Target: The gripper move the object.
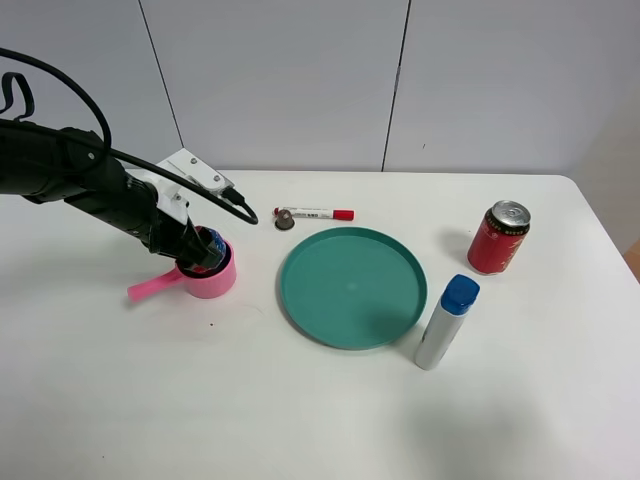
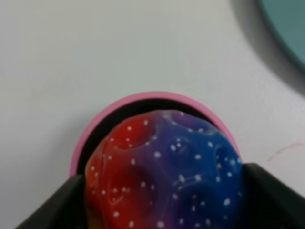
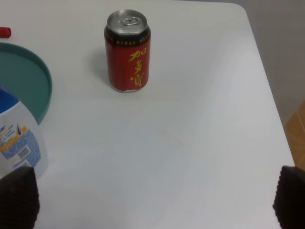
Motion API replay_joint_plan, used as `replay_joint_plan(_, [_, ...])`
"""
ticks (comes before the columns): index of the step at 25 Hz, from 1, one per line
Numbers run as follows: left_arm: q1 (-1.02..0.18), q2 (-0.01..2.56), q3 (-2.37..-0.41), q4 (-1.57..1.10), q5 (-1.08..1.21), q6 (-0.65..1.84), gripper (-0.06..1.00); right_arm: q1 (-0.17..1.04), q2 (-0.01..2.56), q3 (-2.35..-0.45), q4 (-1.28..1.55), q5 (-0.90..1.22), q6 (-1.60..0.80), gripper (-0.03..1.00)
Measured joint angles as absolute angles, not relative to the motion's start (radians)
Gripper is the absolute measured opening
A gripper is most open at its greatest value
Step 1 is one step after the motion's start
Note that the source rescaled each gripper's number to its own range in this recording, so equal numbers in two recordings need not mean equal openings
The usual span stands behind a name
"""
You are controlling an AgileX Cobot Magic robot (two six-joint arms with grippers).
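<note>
The left arm reached in from the left, sloping down towards the table (image 1: 120, 400), so that the left gripper (image 1: 203, 252) sat at the mouth of the pink cup (image 1: 215, 283). Its fingers (image 2: 57, 210) were clamped on either side of the ball (image 2: 167, 171), which lay in the cup's opening, left of the teal plate (image 1: 350, 288). The right gripper (image 3: 155, 195) had its fingers wide apart, holding nothing.

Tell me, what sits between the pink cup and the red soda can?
The teal plate lies between the pink cup, where the left gripper grips the ball, and the red can; the exterior high view shows it.
</note>
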State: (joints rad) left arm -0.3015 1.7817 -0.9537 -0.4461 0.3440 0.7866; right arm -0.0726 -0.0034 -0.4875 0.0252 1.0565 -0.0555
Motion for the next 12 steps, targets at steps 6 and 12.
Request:
replay_joint_plan(6, [-0.302, 1.788, -0.954, -0.445, 0.343, 0.787, 0.0, -0.073, -0.003, -0.488, 0.025, 1.056, -0.055, 1.0])
replay_joint_plan(12, [-0.302, 1.788, -0.954, -0.467, 0.317, 0.784, 0.86, -0.073, -0.003, -0.488, 0.025, 1.056, -0.055, 1.0])
